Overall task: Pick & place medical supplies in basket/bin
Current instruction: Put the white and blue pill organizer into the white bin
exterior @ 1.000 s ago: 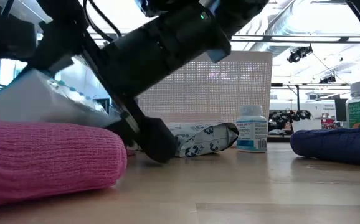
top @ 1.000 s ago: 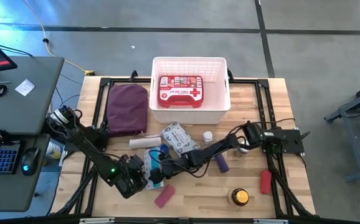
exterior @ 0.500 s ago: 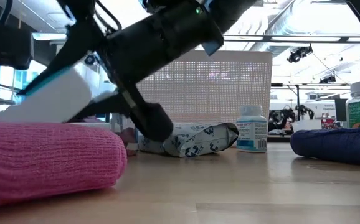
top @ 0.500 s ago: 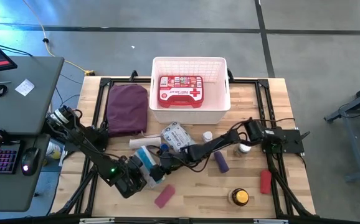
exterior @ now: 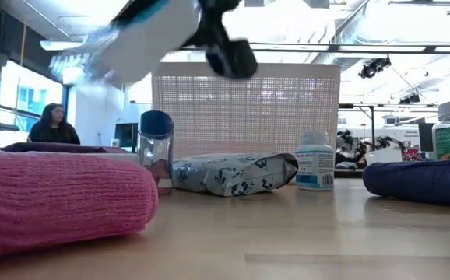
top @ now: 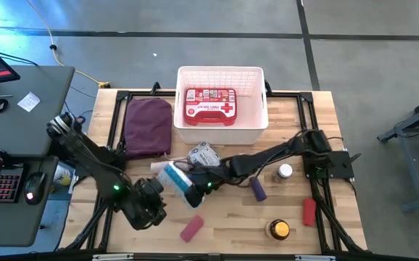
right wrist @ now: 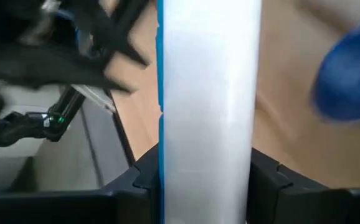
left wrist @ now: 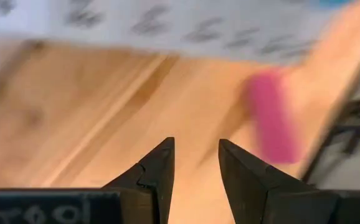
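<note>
My right gripper (top: 193,183) reaches in from the table's right and is shut on the blue-white box (top: 173,176), which in the low view is in the air as a blurred box (exterior: 143,35). My left gripper (top: 146,208) is open, just near of the box, over bare wood, and the pink roll (left wrist: 270,118) lies ahead of its fingers. The white basket (top: 222,132) at the far edge holds the red first-aid case (top: 210,106). The wipes packet (top: 204,154), the blue-capped bottle (exterior: 155,148) and a small bottle (top: 285,172) rest on the table. My right gripper pinches the blue-white box between its two fingers (right wrist: 144,174), one on each broad face of the box's end (right wrist: 208,143). The fingers come from the table's right, slanting down. The box is lifted clear of the table and tilted, its free end higher.
The maroon pouch (top: 148,125) lies left of the basket. A beige roll (top: 159,166), a purple roll (top: 256,190), a red roll (top: 309,210), the pink roll (top: 191,228) and the amber jar (top: 280,230) are scattered over the near half. A desk with a keyboard stands left of the table.
My right gripper has risen with the blue-white box and carried it a little toward the far edge; the box has gone from low beside the pink roll to well above the table. My left arm has risen too.
</note>
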You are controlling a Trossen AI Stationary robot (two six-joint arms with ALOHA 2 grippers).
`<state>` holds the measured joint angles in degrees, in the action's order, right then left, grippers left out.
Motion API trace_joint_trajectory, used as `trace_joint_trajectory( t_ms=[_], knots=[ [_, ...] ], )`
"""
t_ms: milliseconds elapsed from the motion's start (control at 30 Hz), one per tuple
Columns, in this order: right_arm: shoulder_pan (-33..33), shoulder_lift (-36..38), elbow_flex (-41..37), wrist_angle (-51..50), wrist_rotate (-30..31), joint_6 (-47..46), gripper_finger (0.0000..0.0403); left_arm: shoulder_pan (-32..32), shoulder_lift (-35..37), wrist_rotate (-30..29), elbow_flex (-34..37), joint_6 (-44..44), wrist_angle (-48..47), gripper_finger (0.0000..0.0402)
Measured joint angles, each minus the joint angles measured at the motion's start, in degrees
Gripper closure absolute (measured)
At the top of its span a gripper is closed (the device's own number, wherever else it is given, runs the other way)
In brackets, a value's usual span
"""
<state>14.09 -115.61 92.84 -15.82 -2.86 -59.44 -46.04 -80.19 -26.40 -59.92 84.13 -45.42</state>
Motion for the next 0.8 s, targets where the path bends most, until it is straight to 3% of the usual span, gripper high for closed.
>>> trace_joint_trajectory(
  t_ms=[167, 267, 533, 800],
  knots=[
    [-3.01, 8.00, 0.06, -1.90, 3.66, 6.71, 0.0266, 0.02, 4.19, -16.10, -12.47, -11.43, -7.37, 0.0241],
    [-6.38, 12.65, 0.17, -5.94, 3.68, 9.31, 0.0266, 0.74, 5.47, -21.43, -19.43, -20.38, -9.96, 0.0241],
    [-19.70, 22.75, 0.11, -13.61, -3.04, 15.88, 0.0265, 6.98, 6.62, -21.98, -30.87, -39.17, -12.08, 0.0241],
    [-35.32, 26.11, 0.10, -17.96, -8.17, 32.13, 0.0264, 16.56, 6.67, -22.53, -37.65, -43.98, -11.67, 0.0241]
  ],
)
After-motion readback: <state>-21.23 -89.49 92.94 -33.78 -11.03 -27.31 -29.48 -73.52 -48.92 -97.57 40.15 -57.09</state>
